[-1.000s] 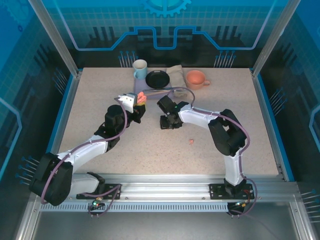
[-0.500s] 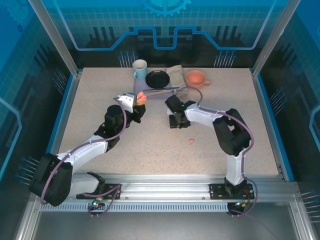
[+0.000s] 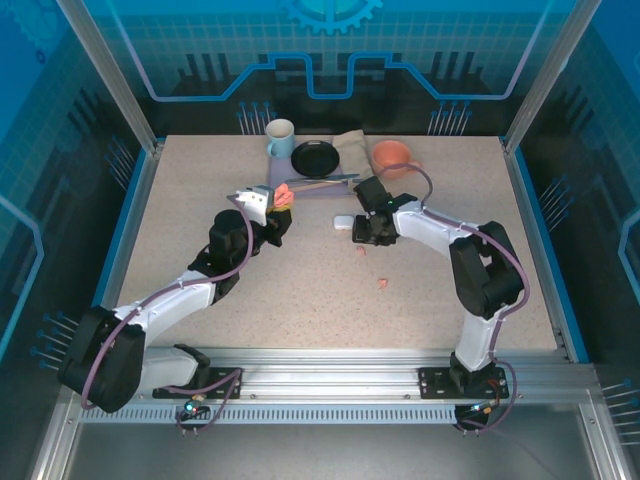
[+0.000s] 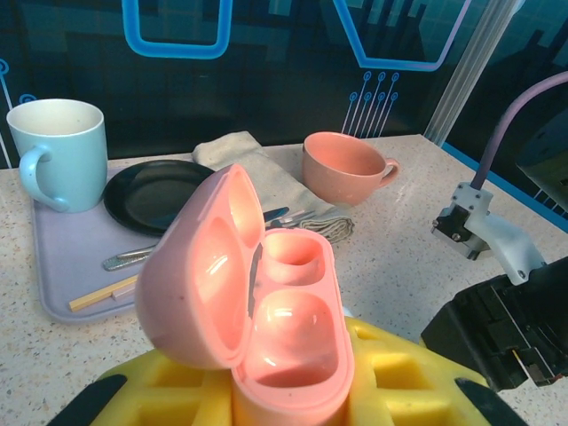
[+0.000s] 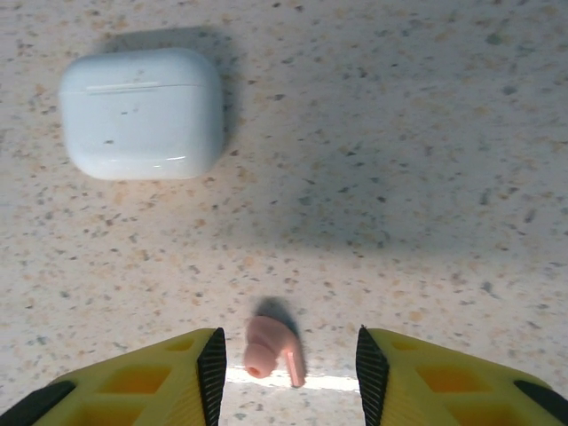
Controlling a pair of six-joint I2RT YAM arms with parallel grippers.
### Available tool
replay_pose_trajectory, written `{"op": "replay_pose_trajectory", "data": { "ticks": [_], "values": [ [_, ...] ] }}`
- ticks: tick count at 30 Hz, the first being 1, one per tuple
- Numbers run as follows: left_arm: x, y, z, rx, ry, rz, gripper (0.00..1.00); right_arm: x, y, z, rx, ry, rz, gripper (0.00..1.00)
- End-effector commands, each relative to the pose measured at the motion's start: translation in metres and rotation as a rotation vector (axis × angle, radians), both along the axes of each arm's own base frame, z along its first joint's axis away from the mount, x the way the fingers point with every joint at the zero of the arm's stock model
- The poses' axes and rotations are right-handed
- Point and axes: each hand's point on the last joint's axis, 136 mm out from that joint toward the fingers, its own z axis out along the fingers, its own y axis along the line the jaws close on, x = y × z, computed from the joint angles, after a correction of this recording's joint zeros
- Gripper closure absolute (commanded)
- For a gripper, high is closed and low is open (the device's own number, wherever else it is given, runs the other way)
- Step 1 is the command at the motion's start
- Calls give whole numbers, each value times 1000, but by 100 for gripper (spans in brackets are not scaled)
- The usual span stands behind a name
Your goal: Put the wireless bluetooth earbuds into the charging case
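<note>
Status: left claw is clamped on the base of the pink charging case, held up with the lid hinged back and the 2 wells facing upward. My reading: the case is presented as a steady, open target so the other arm can drop buds in from above. Both wells look empty, so 0 buds are seated.

Right claw has its fingers apart and points straight down at the counter, straddling 1 salmon-pink earbud lying flat there. The bud sits between the pads, closer to one of them, apparently touching neither. The spread seems set to clear the bud before closing.

Closed white case lies beyond the bud, outside the claw's span. A 2nd pink earbud lies nearer the arm bases, well apart.

Judgement: pick step in hand; the bud is tiny and rounded and could slip out sideways on closing
</note>
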Motion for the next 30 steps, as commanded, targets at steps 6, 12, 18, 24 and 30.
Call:
{"op": "replay_pose_trajectory", "data": {
  "ticks": [6, 12, 18, 24, 30],
  "values": [
    [2, -1, 12, -29, -18, -9, 100, -18, 41, -24, 64, 83, 58, 55],
    [1, 0, 13, -26, -22, -7, 100, -54, 71, -10, 113, 101, 134, 56],
    [1, 0, 11, -27, -18, -10, 100, -52, 52, 21, 106, -6, 79, 54],
    [1, -1, 8, -31, -12, -11, 100, -39, 34, 11, 58, 34, 47, 52],
    [2, -1, 9, -37, -13, -9, 100, -45, 43, -6, 91, 82, 36, 51]
  ]
}}
